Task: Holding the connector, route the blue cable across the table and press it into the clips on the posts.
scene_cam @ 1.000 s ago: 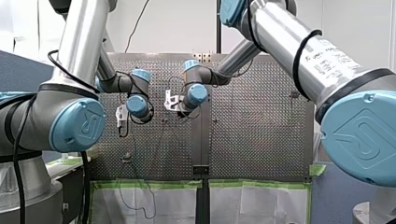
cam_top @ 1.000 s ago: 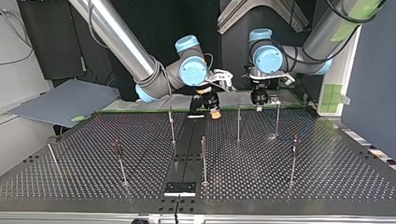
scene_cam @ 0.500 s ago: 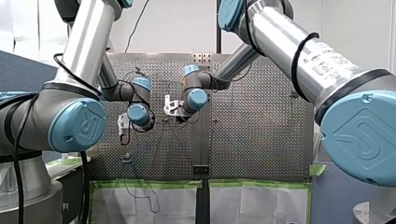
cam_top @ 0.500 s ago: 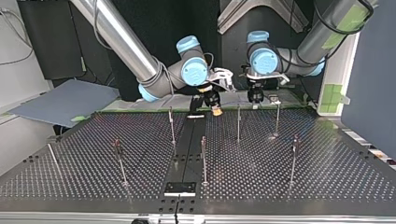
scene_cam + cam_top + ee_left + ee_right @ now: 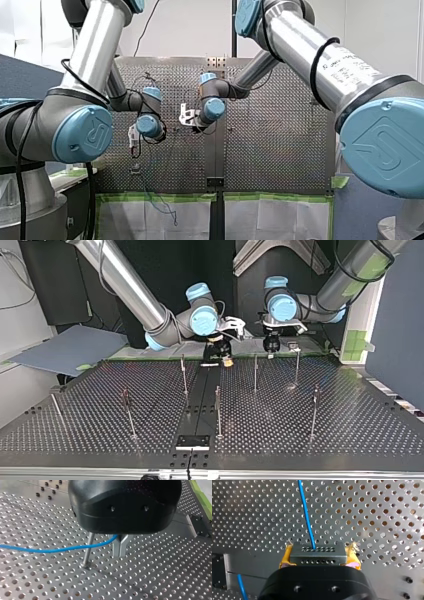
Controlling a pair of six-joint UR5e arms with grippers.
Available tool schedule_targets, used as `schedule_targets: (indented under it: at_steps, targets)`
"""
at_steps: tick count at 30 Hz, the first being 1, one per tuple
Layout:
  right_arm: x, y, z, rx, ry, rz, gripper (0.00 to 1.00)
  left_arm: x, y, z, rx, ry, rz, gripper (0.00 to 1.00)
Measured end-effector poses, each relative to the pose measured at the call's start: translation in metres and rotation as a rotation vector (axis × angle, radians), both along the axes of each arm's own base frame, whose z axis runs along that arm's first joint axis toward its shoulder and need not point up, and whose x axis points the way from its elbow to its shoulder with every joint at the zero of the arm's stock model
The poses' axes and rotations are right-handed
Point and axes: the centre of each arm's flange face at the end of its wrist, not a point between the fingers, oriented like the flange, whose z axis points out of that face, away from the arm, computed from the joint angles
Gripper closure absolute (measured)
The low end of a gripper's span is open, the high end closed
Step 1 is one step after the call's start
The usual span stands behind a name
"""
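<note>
Shifted sideways along the table (image 5: pixel 325 440)'s arm-side edge: left gripper (image 5: pixel 120 551), metal fingers (image 5: pixel 117 548) closed on the blue cable (image 5: pixel 50 550) beside a post (image 5: pixel 87 547). Right gripper (image 5: pixel 319 555), likewise shifted: yellow pads (image 5: pixel 284 560) pinch the grey connector (image 5: pixel 317 557) trailing that cable.

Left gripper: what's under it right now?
A post and the blue cable over the perforated table; where the cable ends is hidden behind my left gripper.
</note>
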Motion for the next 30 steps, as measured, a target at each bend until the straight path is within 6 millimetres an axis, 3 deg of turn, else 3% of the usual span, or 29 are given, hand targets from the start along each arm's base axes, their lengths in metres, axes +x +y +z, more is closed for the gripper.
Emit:
schedule_targets:
  at_steps: [4,12,24,30]
  targets:
    - [-0.003,-0.006,0.0,-0.001,-0.003,-0.008,1.0,0.009,0.001,-0.003,-0.008,-0.014,0.005,1.0]
    - [-0.009,-0.018,0.0,-0.007,-0.015,-0.017,1.0,0.035,0.002,0.011,-0.021,-0.063,0.012,1.0]
    - [-0.019,-0.036,0.0,-0.01,-0.028,-0.023,1.0,0.071,0.012,-0.006,-0.012,-0.043,0.038,1.0]
    - [-0.026,-0.047,0.0,-0.012,-0.031,-0.04,1.0,0.089,0.018,0.0,-0.015,-0.063,0.049,1.0]
